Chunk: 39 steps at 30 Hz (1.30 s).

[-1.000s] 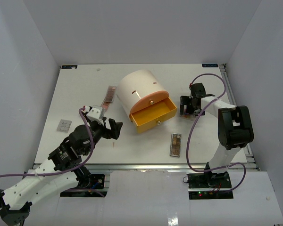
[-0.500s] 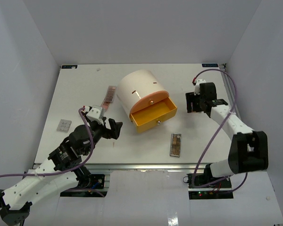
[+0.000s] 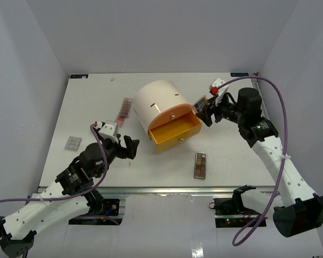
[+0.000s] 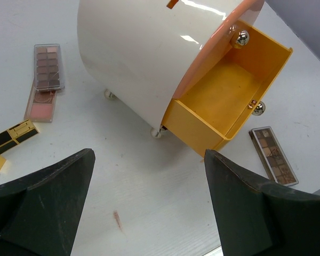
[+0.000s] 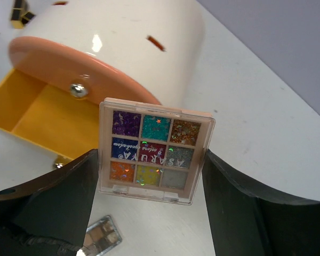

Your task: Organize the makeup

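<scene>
My right gripper (image 5: 152, 165) is shut on a square palette of nine glittery colours (image 5: 156, 151), held on edge above the table beside the open yellow drawer (image 5: 37, 114) of the cream cylinder (image 3: 159, 102); it also shows in the top view (image 3: 204, 111). My left gripper (image 4: 149, 165) is open and empty over bare table left of the drawer (image 4: 218, 96). A brown palette (image 4: 48, 66), a pink palette (image 4: 41, 105) and gold-and-black bars (image 4: 13, 134) lie left of the cylinder. Another brown palette (image 3: 200, 165) lies in front of the drawer. No sponges are in view.
A small grey palette (image 3: 72, 142) lies near the table's left edge. The yellow drawer is empty inside, with a pink drawer front (image 5: 80, 66) shut above it. White walls close the table on three sides. A faint red smear (image 4: 117, 220) marks the table.
</scene>
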Each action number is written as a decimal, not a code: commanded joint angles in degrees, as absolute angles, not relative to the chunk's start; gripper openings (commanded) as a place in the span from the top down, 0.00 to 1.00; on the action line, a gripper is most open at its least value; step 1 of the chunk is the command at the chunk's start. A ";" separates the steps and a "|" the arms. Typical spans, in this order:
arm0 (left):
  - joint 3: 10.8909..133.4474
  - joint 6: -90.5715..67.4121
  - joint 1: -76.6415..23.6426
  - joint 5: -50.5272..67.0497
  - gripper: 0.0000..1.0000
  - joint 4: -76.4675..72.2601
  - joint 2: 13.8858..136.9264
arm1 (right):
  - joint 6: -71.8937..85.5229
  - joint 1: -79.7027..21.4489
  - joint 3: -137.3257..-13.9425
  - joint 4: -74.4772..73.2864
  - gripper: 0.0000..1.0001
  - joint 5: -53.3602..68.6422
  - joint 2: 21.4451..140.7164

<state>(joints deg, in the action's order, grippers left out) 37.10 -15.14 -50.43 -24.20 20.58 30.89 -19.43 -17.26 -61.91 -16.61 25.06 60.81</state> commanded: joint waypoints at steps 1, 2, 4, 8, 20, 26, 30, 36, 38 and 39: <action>36.85 -15.64 -50.30 -25.81 0.05 20.30 30.26 | -17.38 -23.61 -63.57 -14.63 0.78 26.28 64.94; 36.83 -15.64 -50.27 -25.93 0.05 20.30 30.26 | -16.52 -24.63 -63.50 -13.99 0.78 25.33 65.79; 36.83 -15.64 -50.27 -26.03 0.05 20.30 30.32 | -15.57 -25.50 -63.13 -12.93 0.75 24.13 66.87; 36.83 -15.56 -50.35 -26.10 0.05 20.30 30.58 | -14.28 -26.25 -61.93 -10.37 0.68 22.36 67.82; 36.68 -15.64 -50.33 -26.45 0.05 20.39 30.67 | -12.34 -27.16 -58.99 -6.97 0.35 20.89 71.12; 36.73 -15.66 -50.27 -26.46 0.05 20.39 31.13 | -12.57 -27.16 -57.66 -6.51 0.10 21.12 68.88; 36.65 -15.77 -50.27 -26.49 0.05 20.35 31.24 | -12.61 -27.11 -57.86 -6.82 0.10 21.56 66.59; 36.30 -15.82 -50.27 -27.60 0.03 19.43 32.08 | -17.12 -26.98 -60.11 -10.54 0.10 21.09 61.01; 36.79 -15.82 -50.20 -27.67 0.05 19.49 33.20 | -18.75 -26.56 -58.92 -11.39 0.10 18.42 58.33; 37.09 -15.91 -50.16 -27.83 0.05 19.54 33.95 | -19.56 -26.14 -57.69 -11.45 0.10 17.63 56.83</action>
<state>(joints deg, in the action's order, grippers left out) 36.81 -15.55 -50.43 -26.53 20.48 31.91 -14.80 -26.88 -57.54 -10.58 20.84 62.78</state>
